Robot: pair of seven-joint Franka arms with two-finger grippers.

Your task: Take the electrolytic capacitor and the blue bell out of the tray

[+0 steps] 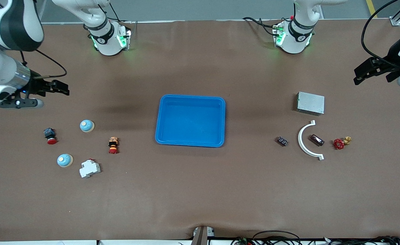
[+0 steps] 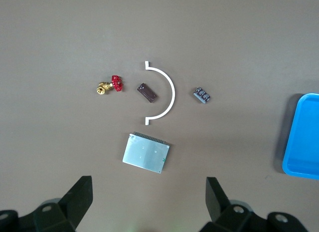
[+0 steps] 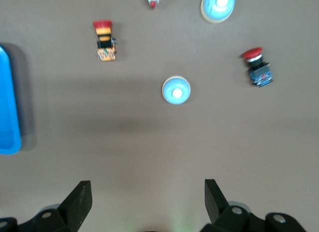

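Two light-blue dome bells lie toward the right arm's end of the table, one [image 1: 87,126] farther from the front camera than the other [image 1: 65,160]; both show in the right wrist view [image 3: 176,90] [image 3: 218,5]. A small dark brown capacitor [image 1: 317,140] lies inside a white curved piece toward the left arm's end, and also shows in the left wrist view [image 2: 147,92]. A blue tray [image 1: 190,97] sits mid-table. My right gripper [image 1: 64,87] [image 3: 147,189] is open and empty, up over bare table. My left gripper [image 1: 358,76] [image 2: 148,187] is open and empty, up near the silver box.
Near the bells are two red push buttons [image 1: 51,135] [image 1: 113,145] and a white breaker [image 1: 89,168]. Near the capacitor are a silver box [image 1: 310,102], a white curved piece [image 1: 303,143], a small black part [image 1: 282,141] and a red-handled brass valve [image 1: 341,143].
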